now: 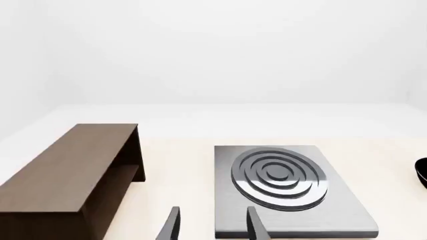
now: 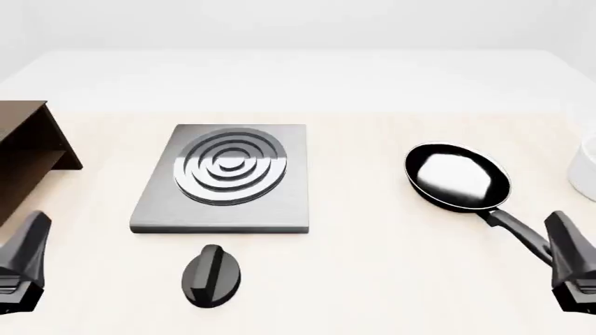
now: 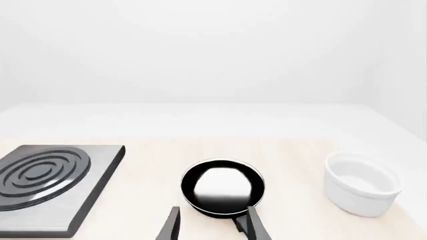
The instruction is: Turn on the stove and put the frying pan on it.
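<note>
— What's on the table (image 2: 373, 279)?
— A brown cabinet (image 2: 24, 150) far left, the stove (image 2: 223, 178) mid-table, the frying pan (image 2: 458, 178) to its right, the knob (image 2: 212, 276) in front.
— And the grippers?
— The left gripper (image 1: 212, 225) and right gripper (image 3: 212, 225) hang apart, jaws spread, empty.

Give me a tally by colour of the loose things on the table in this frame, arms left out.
Black: 2, the frying pan and the knob
Grey: 1, the stove
Brown: 1, the wooden cabinet
White: 1, the oval dish
Total: 5
</note>
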